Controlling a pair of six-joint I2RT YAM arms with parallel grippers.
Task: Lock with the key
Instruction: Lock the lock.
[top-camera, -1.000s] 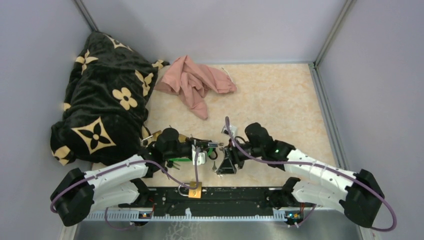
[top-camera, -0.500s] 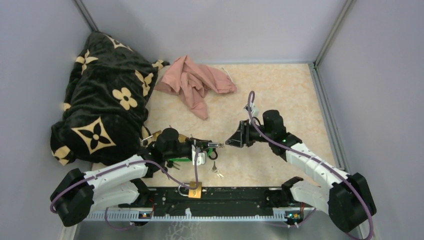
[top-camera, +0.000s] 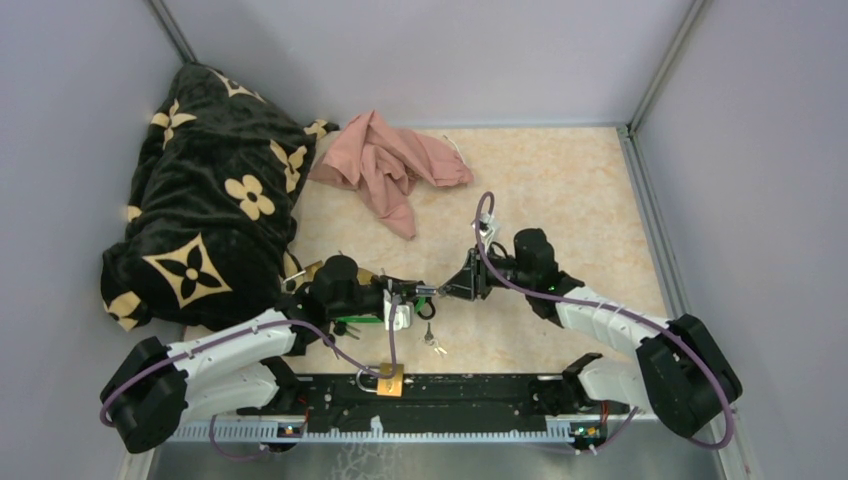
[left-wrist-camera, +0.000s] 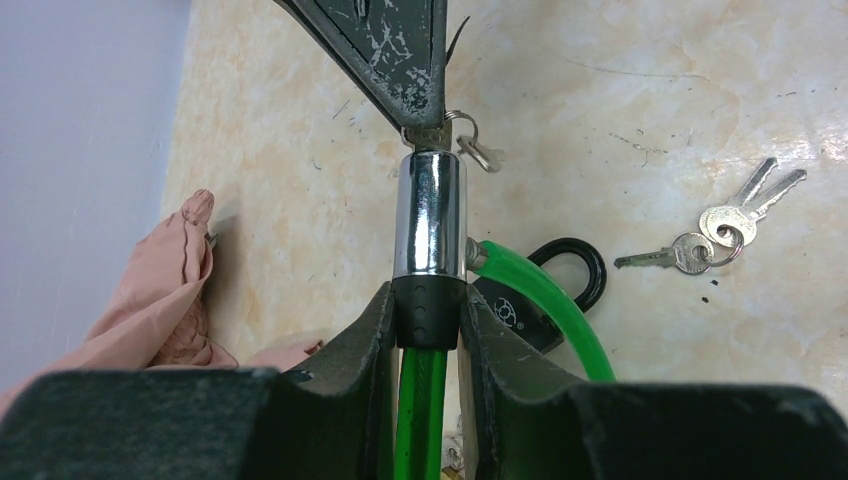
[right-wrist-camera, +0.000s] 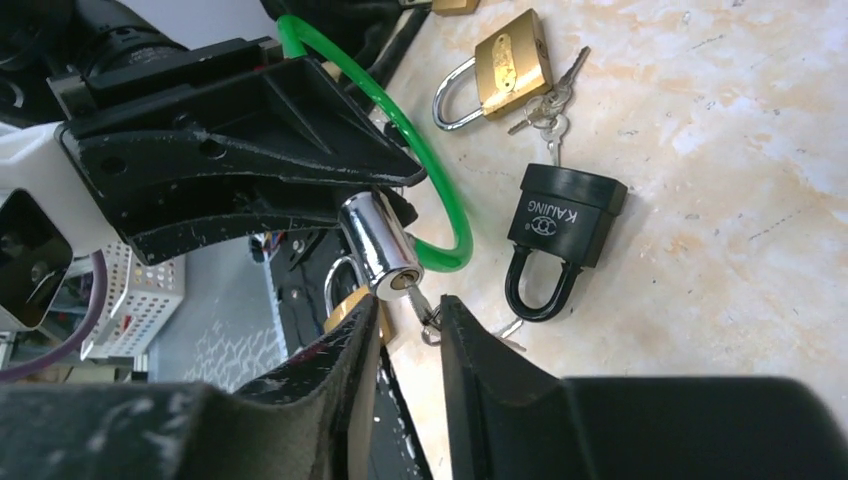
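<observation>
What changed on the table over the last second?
The right gripper moved from over the loose keys, swung away, then came back in to the end of the cable lock. It now straddles the key sticking out there, not visibly clamped. The left gripper kept its hold on the lock, and the loose keys stayed put.
</observation>
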